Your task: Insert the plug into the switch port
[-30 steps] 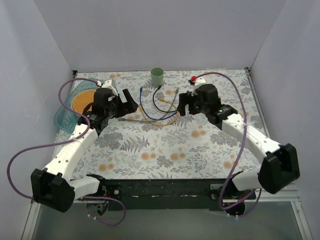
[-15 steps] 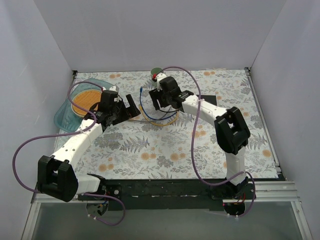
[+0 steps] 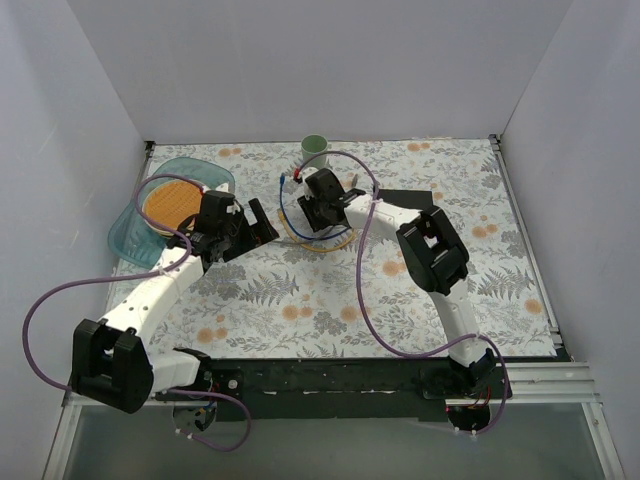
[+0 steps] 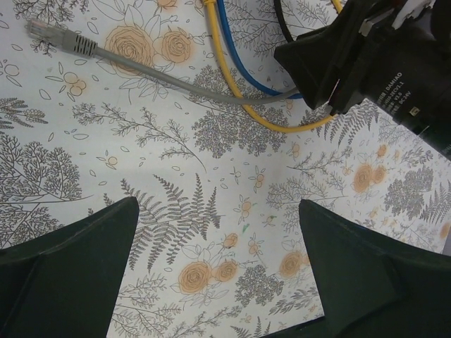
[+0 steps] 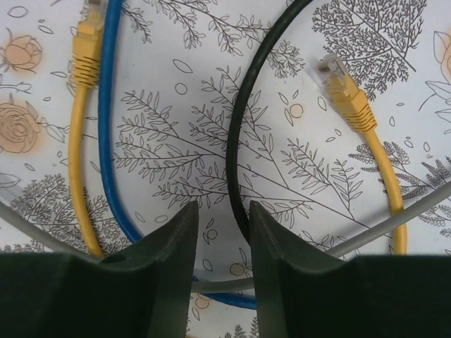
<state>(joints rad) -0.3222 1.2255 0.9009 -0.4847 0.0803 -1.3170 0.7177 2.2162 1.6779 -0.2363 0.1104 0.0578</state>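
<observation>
- Right gripper (image 5: 224, 211) — its fingers (image 5: 165, 260) are drawn near each other with a narrow slot left between them, and point down at the floral cloth (image 5: 211, 127).
- Black cable (image 5: 243, 141) — it runs from ahead of the fingers into that slot, along the right-hand finger. Whether either finger presses on it cannot be told.
- Yellow plug (image 5: 345, 95) lies loose on the cloth, ahead and to the right of the fingers. A second yellow plug (image 5: 88, 32) and a blue cable (image 5: 106, 105) lie ahead to the left.
- Left gripper (image 4: 218, 204) has its fingers spread wide with nothing between them. A grey plug (image 4: 60, 36) lies ahead to its left, apart from both fingers.
- Switch (image 3: 402, 194) is a flat dark box on the table, to the right of the right gripper, partly hidden by that arm's forearm.
- Green cup (image 3: 315, 150) stands just beyond the right gripper.
</observation>
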